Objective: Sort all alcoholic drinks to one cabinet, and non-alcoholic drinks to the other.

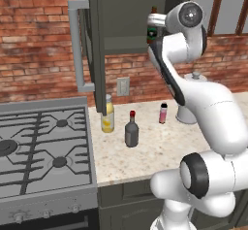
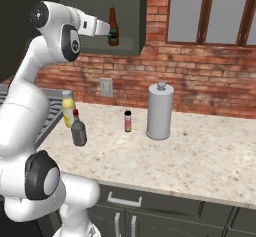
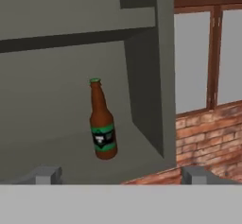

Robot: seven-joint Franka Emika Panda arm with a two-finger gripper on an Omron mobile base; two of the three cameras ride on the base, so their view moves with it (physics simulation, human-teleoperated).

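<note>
The brown beer bottle (image 3: 102, 128) with its dark green label stands upright on the bottom shelf of the open wall cabinet (image 3: 56, 159), free of any grip. My gripper (image 3: 120, 176) is open just in front of it, its fingertips (image 3: 45, 175) wide apart and holding nothing. In the right base view the gripper (image 2: 106, 30) sits beside the bottle (image 2: 113, 28). On the counter below stand the tall yellow bottle (image 1: 107, 115), the grey red-capped bottle (image 1: 131, 131) and the small pink bottle (image 1: 163, 113). The other cabinet is out of view.
The cabinet door (image 1: 93, 44) hangs open to the left with its pale bar handle (image 1: 76, 44). A gas stove (image 1: 43, 146) lies left of the counter. A tall grey canister (image 2: 160, 111) stands near the brick wall, with windows (image 2: 200, 11) to the right.
</note>
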